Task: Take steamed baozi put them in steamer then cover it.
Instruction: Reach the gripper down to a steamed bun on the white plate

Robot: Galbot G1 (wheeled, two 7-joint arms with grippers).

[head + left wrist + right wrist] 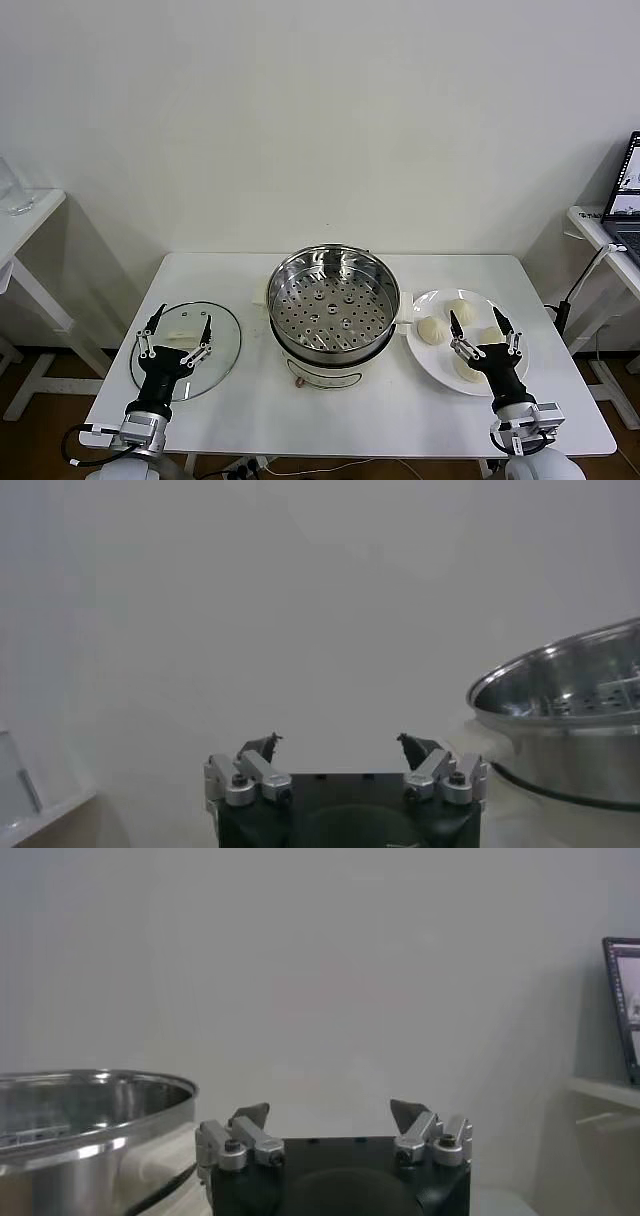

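Observation:
The shiny steamer (333, 300) stands empty at the table's middle on its white base; its rim also shows in the left wrist view (560, 670) and the right wrist view (90, 1093). Several cream baozi lie on a white plate (428, 355) to its right. The glass cover (220, 345) lies flat on the table to its left. My left gripper (183, 323) hovers open over the cover, nothing between its fingers. Over the plate, my right gripper (480, 323) stands open and holds nothing, partly hiding the near buns.
A side table with a glass jug (12, 190) stands at far left. Another side table with a laptop (625, 195) and a dangling cable (575, 285) stands at far right. The white table (330, 415) has bare surface along its front edge.

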